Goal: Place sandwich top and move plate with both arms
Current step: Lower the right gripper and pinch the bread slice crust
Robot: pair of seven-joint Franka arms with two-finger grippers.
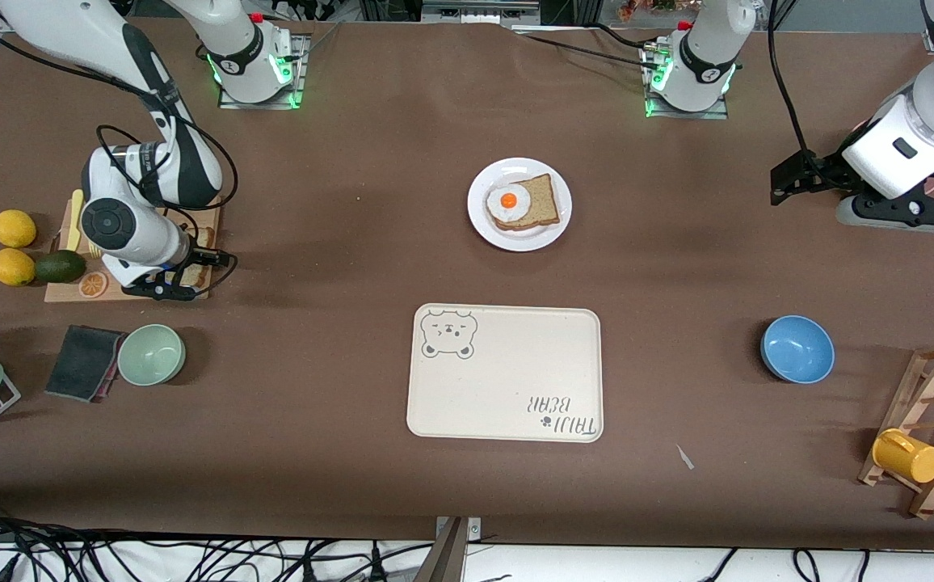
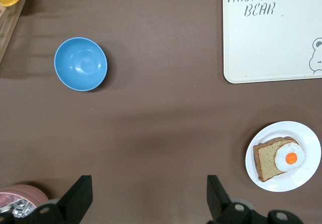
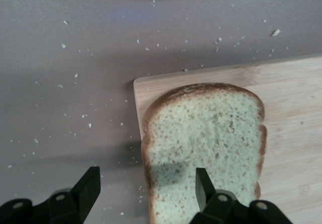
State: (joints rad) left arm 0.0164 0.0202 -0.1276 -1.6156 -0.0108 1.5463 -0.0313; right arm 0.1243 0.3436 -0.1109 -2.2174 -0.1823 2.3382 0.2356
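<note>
Item: sandwich top (image 3: 204, 151), on cutting board (image 3: 292, 133) at the counter's right-arm end. Soft, light, crumbly; grip opposite crusts gently. My right fingers (image 3: 204, 186) part-spread over its corner; left fingers (image 2: 80, 194) wide, waiting.

The only words that can be read stand on the cream tray (image 1: 506, 373) lying on the desk: "TAIJI BEAR", printed in dark outlined capitals in one corner, with a small paw-print mark after "TAIJI" (in the front view the lettering shows upside down; the left wrist view shows it upright). A line-drawn bear face sits in the tray's diagonally facing corner. No other legible text, number or label shows anywhere.
</note>
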